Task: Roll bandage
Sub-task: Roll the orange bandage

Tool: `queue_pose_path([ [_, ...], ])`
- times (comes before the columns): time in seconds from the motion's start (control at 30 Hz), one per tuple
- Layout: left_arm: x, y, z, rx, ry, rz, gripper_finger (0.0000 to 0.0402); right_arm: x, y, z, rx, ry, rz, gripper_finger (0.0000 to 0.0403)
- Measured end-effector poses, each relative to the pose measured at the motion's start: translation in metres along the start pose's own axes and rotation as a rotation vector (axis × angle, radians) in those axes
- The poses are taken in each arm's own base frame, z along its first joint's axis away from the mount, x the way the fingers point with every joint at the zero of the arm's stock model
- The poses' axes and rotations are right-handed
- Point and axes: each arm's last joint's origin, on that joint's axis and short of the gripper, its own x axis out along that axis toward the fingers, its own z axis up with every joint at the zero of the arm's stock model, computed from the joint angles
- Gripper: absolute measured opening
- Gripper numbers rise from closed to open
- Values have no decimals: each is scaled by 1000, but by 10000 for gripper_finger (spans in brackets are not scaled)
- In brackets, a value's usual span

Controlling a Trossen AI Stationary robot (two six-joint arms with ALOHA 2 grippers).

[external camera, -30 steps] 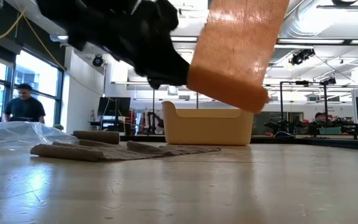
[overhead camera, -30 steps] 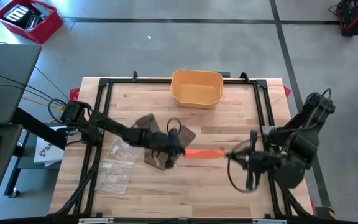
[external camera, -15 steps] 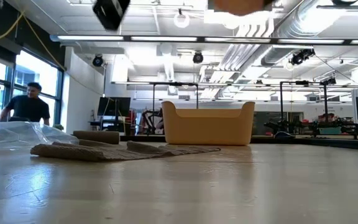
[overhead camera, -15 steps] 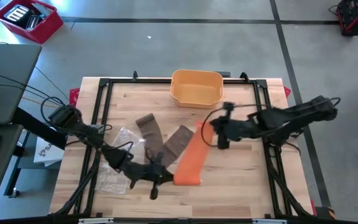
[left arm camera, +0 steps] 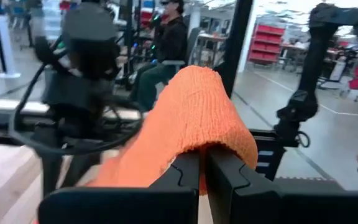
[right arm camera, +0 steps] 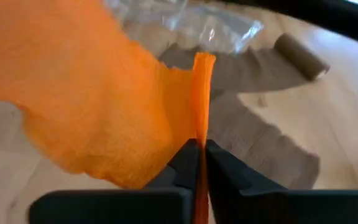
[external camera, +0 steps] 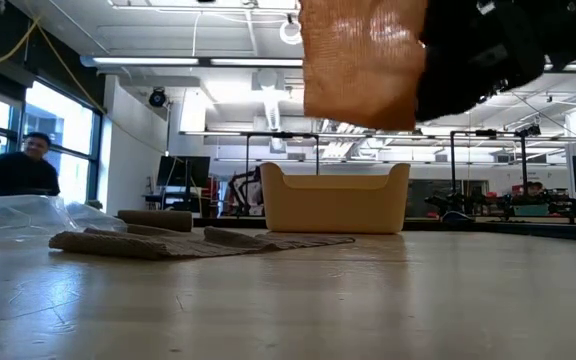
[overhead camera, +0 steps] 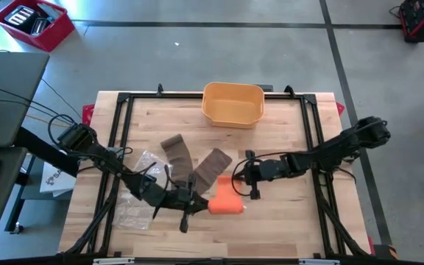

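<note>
An orange bandage [overhead camera: 225, 200] hangs in the air between my two grippers over the near middle of the table. It shows at the top of the low view as the orange bandage [external camera: 363, 60], well above the wood. My left gripper [overhead camera: 202, 205] comes in from the table's left and is shut on the strip's near end. My right gripper [overhead camera: 236, 181] comes in from the right and is shut on its far end. Two brown bandages [overhead camera: 197, 162] lie flat on the table behind them, one ending in a small roll [external camera: 156, 220]. My left gripper pinches the orange bandage between its two fingers [left arm camera: 188, 177], and the cloth arches over the fingertips as a rounded fold [left arm camera: 213, 112]. The fingers lie level, coming from the table's left. The strip is lifted clear of the table. My right gripper pinches a thin upright edge of the bandage [right arm camera: 200, 124] between its two fingertips, slanting down from the table's right. The rest of the strip spreads away slack toward the left gripper, clear of the table.
A yellow bin [overhead camera: 232, 103] stands at the far middle edge. A clear plastic bag [overhead camera: 140, 188] lies at the left, under my left arm. A black frame [overhead camera: 116, 147] rims the table. A person [external camera: 23, 170] shows in the room at the far left.
My left gripper has gone toward the table's near edge and a little up, keeping its hold. My right gripper swung toward the far edge, then came down and back toward the left gripper. The bandage, first stretched on a steep slant between them, now hangs short and slack.
</note>
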Motion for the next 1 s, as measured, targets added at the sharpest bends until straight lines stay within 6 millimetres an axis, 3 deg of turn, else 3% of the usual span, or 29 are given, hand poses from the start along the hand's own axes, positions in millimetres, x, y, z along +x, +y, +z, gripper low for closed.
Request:
queue_pose_path([
  [0.13,5,12,-3,-65,38,49,1,-4,-1,-5,-11,71,-5,94],
  [0.37,13,37,-1,-207,20,168,1,-39,-26,-2,10,251,-209,175],
  [0.5,15,44,-2,-311,21,197,1,-68,-30,3,42,261,-206,181],
  [0.63,15,50,-9,-368,49,302,1,-88,-9,-9,87,150,-77,176],
  [0.83,16,59,-11,-416,53,357,1,-90,22,-13,147,-150,-34,168],
  [1.0,17,58,-5,-407,35,310,1,-85,32,-12,91,-183,-123,165],
])
